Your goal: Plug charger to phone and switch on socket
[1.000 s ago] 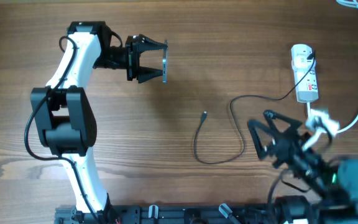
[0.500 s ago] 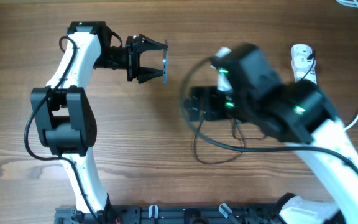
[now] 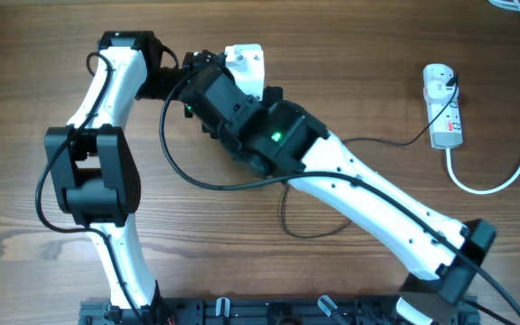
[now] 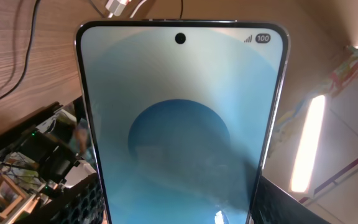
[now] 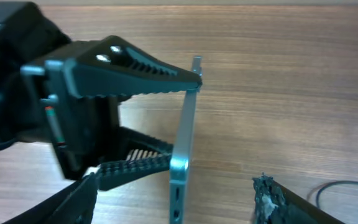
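My left gripper (image 4: 179, 214) is shut on the phone (image 4: 179, 118), holding it upright with the turquoise-blue screen filling the left wrist view. In the right wrist view the phone (image 5: 178, 177) shows edge-on between the left gripper's fingers (image 5: 185, 118). My right gripper (image 5: 176, 208) is open and empty, its fingers on either side of the phone's lower edge without touching it. From overhead the right arm (image 3: 273, 135) covers the phone and the left gripper. The charger's thin black cable (image 3: 386, 142) runs from the socket (image 3: 442, 106) and passes under the right arm. Its tip is hidden.
The socket's white cable (image 3: 504, 176) loops off toward the top right corner. The charger's cable loop (image 3: 310, 233) lies on the wood below the right arm. The left arm (image 3: 93, 171) stands at the left. A black rail (image 3: 242, 311) runs along the front edge.
My right arm has swung from the lower right across the table to the upper left, over the left gripper and phone. The left arm has not moved.
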